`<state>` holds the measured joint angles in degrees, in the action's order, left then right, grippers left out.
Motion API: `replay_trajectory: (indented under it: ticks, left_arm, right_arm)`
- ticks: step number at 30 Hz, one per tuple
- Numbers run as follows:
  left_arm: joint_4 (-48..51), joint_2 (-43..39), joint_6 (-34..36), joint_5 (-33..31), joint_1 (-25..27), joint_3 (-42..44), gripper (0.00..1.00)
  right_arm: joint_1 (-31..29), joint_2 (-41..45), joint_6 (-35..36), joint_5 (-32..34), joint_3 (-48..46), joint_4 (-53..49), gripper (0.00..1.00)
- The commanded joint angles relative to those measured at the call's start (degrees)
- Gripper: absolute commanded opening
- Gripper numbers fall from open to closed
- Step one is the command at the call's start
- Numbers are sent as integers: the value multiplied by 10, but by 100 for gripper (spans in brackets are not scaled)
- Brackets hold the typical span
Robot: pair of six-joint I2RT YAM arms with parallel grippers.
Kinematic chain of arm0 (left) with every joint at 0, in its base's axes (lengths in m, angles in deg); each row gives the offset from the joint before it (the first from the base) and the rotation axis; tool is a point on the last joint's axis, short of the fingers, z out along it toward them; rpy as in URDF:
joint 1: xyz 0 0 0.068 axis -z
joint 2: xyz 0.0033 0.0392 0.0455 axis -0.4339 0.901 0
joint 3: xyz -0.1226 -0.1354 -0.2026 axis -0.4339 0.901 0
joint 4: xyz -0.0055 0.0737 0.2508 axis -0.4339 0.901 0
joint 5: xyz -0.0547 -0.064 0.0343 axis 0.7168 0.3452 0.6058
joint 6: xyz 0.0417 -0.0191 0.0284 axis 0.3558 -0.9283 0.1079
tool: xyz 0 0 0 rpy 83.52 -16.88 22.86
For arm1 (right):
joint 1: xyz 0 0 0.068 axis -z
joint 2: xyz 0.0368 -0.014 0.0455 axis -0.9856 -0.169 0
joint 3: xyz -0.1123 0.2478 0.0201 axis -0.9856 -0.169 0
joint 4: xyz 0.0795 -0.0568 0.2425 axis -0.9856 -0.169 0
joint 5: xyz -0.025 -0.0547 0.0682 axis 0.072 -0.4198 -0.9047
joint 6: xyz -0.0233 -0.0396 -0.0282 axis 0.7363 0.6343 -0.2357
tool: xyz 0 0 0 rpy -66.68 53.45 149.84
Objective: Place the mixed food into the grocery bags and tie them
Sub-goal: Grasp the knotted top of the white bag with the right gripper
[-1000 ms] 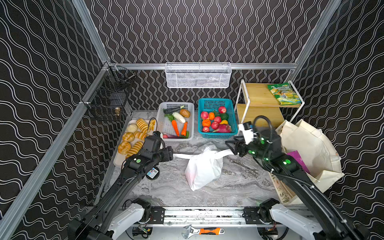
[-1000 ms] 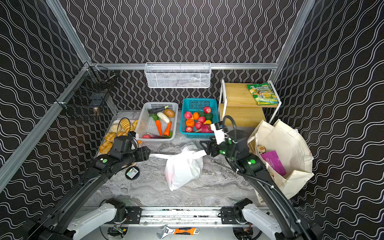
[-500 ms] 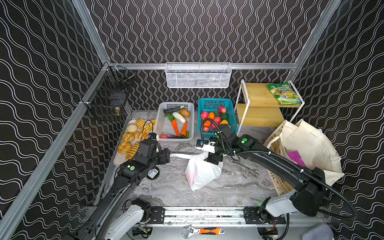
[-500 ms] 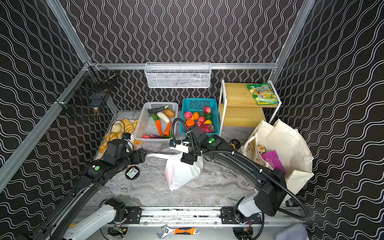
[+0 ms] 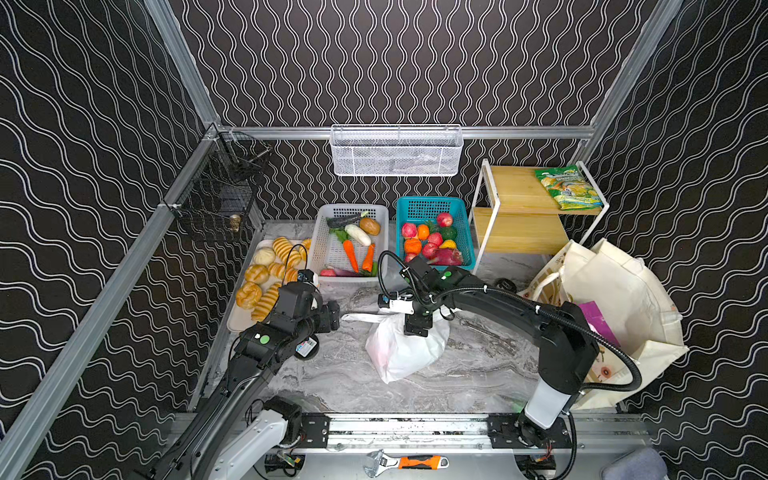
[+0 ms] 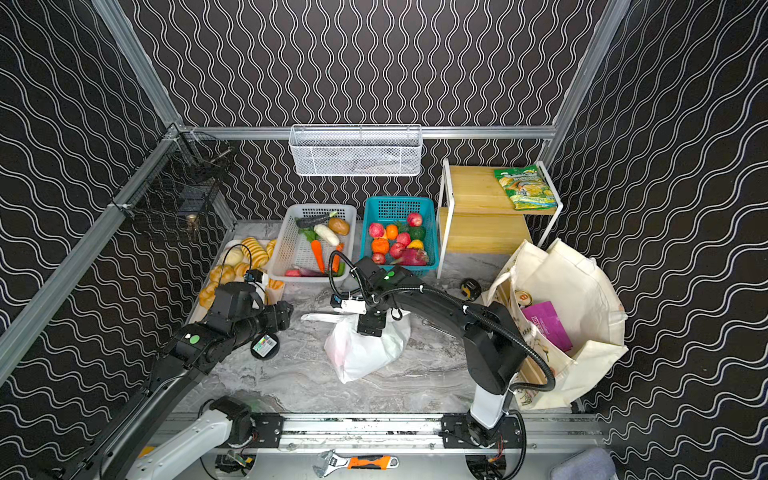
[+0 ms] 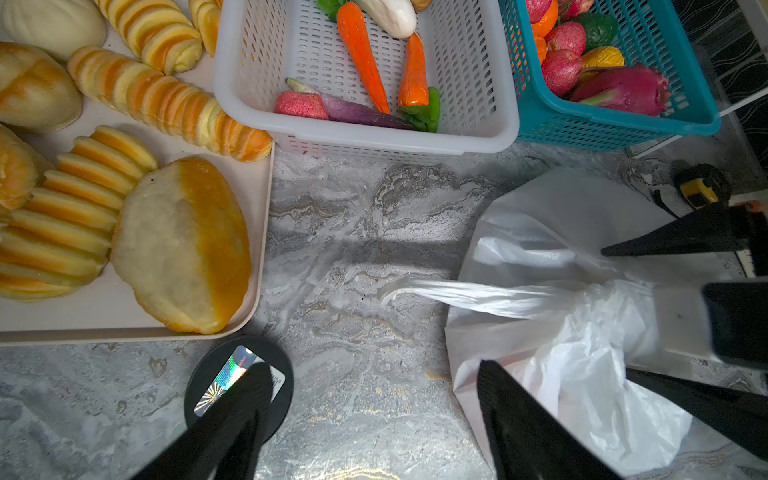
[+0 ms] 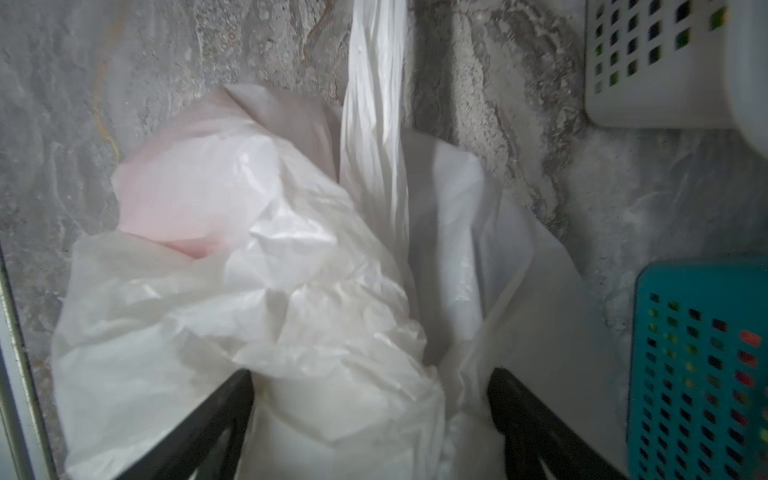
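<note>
My right gripper (image 5: 417,328) hangs jaws apart, straddling the white plastic bag (image 5: 405,353) dead centre, maybe brushing it. Its twisted handle (image 7: 457,293) runs left toward my left gripper (image 5: 332,316), also spread, nearer that end.

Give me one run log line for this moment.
plastic bag: on table, handle stretched out | left gripper: open, near handle | right gripper: open, astride bag top

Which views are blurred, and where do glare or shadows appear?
Right wrist view: the white plastic bag looks soft and hazy, nearly washed out. Left wrist view: the bread loaf is sharp, the holographic sticker glints, and a dark shadow band crosses the marble table. Both top views: sharp and evenly lit.
</note>
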<state>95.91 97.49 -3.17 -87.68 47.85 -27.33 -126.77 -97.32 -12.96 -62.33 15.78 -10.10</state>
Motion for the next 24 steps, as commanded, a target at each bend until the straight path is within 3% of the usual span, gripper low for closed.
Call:
replay_trajectory:
  ticks: [1,3,7,10,15,20,24]
  left_arm:
    - [-3,0,1,-1,-1,0,81]
    - [-4,3,3,0,-1,-3,81]
    - [-6,15,4,3,-1,-9,81]
    - [-5,19,-1,5,-1,-11,81]
    - [-11,16,-11,12,-1,-11,81]
    - [-14,21,-4,12,-1,-23,81]
    - [-19,31,9,6,-1,-39,81]
  right_arm:
    - [-1,6,-44,-26,-17,-3,80]
    - [-1,23,-69,-47,-32,17,66]
    - [-1,57,-114,-55,-55,50,26]
    - [0,80,-149,-48,-52,46,10]
    - [0,136,-222,-12,-46,65,8]
    - [22,198,-340,46,-15,68,6]
    - [30,262,-396,117,-4,85,4]
